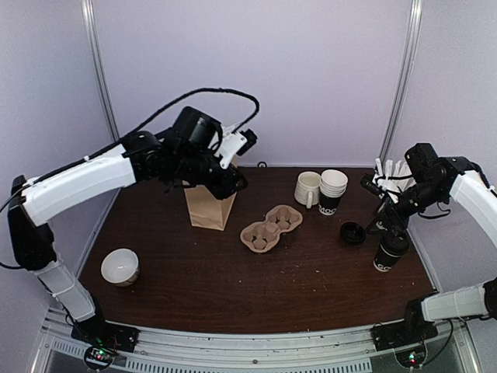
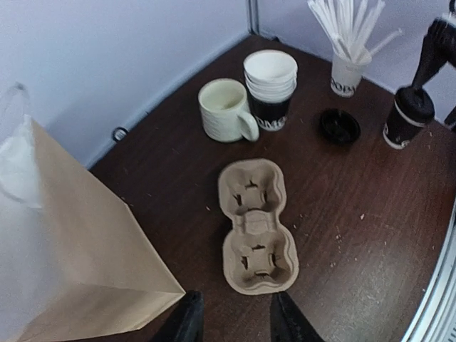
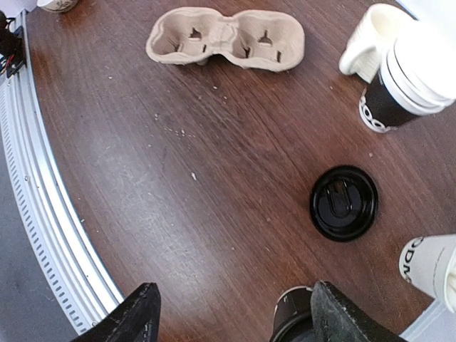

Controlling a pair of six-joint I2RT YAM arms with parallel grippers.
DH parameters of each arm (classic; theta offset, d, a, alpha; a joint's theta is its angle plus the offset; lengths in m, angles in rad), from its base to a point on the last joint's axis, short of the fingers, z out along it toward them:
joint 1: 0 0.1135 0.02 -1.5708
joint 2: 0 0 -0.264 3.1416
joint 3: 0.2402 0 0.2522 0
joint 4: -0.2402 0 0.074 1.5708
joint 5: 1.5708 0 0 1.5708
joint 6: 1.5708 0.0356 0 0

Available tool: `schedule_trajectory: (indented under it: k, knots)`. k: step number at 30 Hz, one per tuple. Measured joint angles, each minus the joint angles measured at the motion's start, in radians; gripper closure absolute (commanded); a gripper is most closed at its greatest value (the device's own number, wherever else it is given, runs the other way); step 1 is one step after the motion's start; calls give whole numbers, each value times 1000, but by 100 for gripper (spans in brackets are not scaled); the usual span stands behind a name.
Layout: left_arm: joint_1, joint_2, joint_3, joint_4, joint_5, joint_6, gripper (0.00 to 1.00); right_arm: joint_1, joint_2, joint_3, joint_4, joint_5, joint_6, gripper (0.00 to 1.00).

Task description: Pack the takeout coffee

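At the left of the counter [image 1: 194, 287] sits a small white bowl [image 1: 120, 266]. Behind it stands a brown paper bag [image 1: 210, 205] with the left arm reaching over its top. In the left wrist view the left claw [image 2: 235, 315] is partly spread, with bare wood between its fingers and nothing pinched; the bag is just beside its left finger.

A two-slot cardboard cup carrier [image 1: 270, 228] lies empty in the middle. Further right stand a cream mug [image 1: 307, 188] and, just beside it, a stack of paper cups [image 1: 332, 191]. A loose black lid [image 1: 352, 232] lies flat on the wood.

The takeout coffee [image 1: 390, 252] stands upright near the right edge, lid on. The right claw [image 3: 231, 308] hangs over it, spread wide — the cup is between the fingers, close to one and well apart from the other. Behind it stands a cup of white sticks [image 1: 388, 172].
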Motion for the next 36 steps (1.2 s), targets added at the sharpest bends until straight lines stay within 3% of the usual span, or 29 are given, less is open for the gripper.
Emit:
schedule_trajectory:
  k: [2, 4, 7, 18, 27, 36]
  knots:
    - [-4, 121, 31, -50, 61, 0, 77, 37, 3, 0, 26, -15, 13, 27]
    - [-6, 194, 48, -84, 75, -3, 92, 68, 7, 0, 51, -25, 29, 27]
    - [-6, 341, 142, -170, 44, -10, 100, 108, 13, -18, 100, -31, 53, 27]
    - [68, 761, 523, -349, -77, -35, 100, 153, 4, -118, 201, -55, 118, 28]
    - [119, 839, 561, -396, -10, -22, 100, 155, -8, -143, 237, -78, 138, 27]
    - [69, 839, 551, -395, 143, 23, 100, 156, 0, -147, 258, -88, 146, 27]
